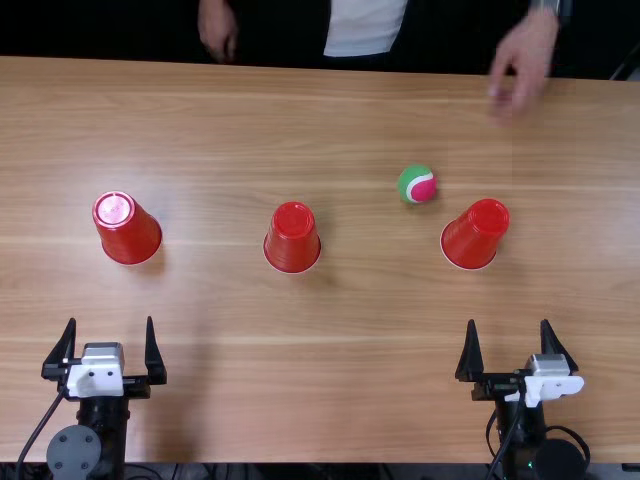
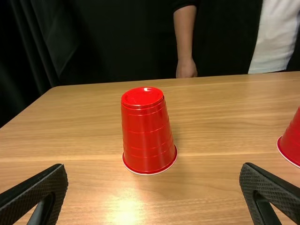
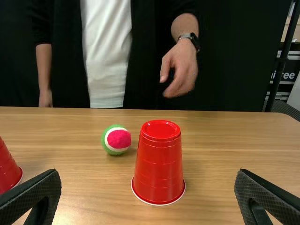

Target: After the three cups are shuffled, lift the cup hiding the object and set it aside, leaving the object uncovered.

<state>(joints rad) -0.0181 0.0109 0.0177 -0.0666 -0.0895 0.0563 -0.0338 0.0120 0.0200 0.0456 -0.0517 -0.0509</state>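
Three red cups stand upside down in a row on the table: the left cup [image 1: 126,229] [image 2: 147,131], the middle cup [image 1: 292,238] [image 3: 5,164] and the right cup [image 1: 476,233] [image 3: 158,162]. A green and pink ball [image 1: 417,184] [image 3: 116,139] lies uncovered on the wood, just behind and left of the right cup. My left gripper [image 1: 107,352] [image 2: 154,206] rests open near the front edge, in line with the left cup. My right gripper [image 1: 508,353] [image 3: 150,206] rests open in front of the right cup. A person's hand [image 1: 522,60] [image 3: 180,68] hovers above the far right of the table, touching nothing.
The person stands across the table [image 1: 320,320], with the other hand [image 1: 218,32] at the far edge. A wide strip of bare wood separates the cups from both grippers.
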